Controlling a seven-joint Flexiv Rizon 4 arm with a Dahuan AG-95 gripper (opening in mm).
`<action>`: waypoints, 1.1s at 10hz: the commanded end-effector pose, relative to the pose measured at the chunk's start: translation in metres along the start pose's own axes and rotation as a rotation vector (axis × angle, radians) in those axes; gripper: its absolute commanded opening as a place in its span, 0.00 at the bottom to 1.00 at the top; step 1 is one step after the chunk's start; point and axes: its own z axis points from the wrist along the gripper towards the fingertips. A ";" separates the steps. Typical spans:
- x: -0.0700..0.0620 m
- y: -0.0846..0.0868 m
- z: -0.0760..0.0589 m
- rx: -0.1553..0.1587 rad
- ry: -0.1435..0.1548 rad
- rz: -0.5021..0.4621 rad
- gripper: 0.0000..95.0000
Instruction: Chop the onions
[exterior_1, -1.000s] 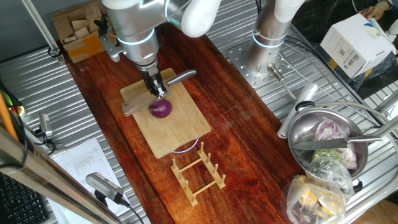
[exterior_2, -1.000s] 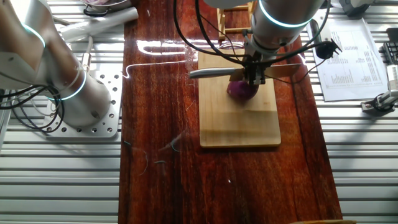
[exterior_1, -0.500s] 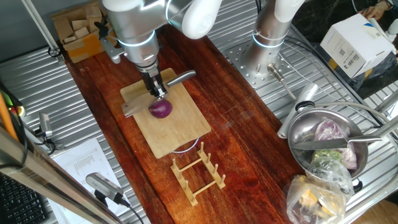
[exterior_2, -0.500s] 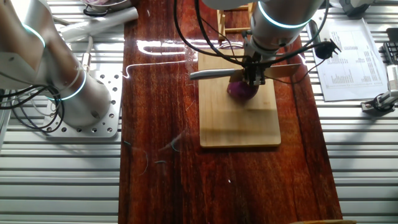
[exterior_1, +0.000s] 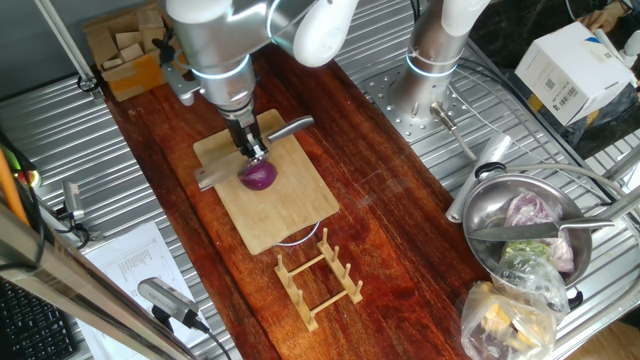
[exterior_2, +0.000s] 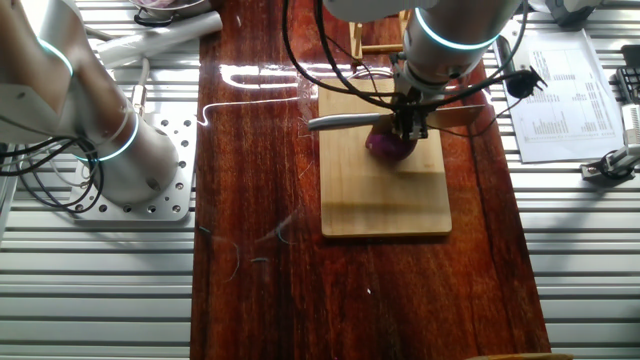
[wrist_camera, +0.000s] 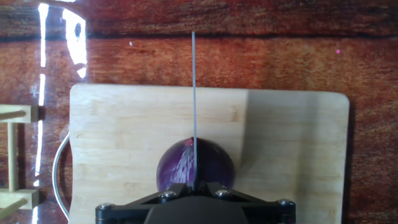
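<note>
One small round red onion (exterior_1: 259, 176) (exterior_2: 390, 146) (wrist_camera: 195, 164) sits on pale bamboo cutting board (exterior_1: 265, 190) (exterior_2: 384, 195) (wrist_camera: 124, 137), near its middle. Two-finger gripper (exterior_1: 250, 148) (exterior_2: 410, 122) directly above onion, fingers clamped on steel knife (exterior_1: 255, 148) (exterior_2: 345, 121) (wrist_camera: 193, 93). Hand view: blade edge-on, resting across top of onion. Wooden slatted rack (exterior_1: 319, 276) just off board's far end.

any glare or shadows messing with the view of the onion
Hand view: white glare streaks on the table at top left, off the onion; a soft shadow darkens the board on the right. The other fixed view: glare on the wood beside the board's far end, onion partly hidden by the gripper.
</note>
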 end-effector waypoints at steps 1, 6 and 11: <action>-0.004 0.000 0.004 -0.002 0.003 -0.004 0.00; -0.005 0.000 0.007 0.009 -0.011 -0.013 0.00; -0.004 -0.001 0.004 0.011 -0.009 0.001 0.20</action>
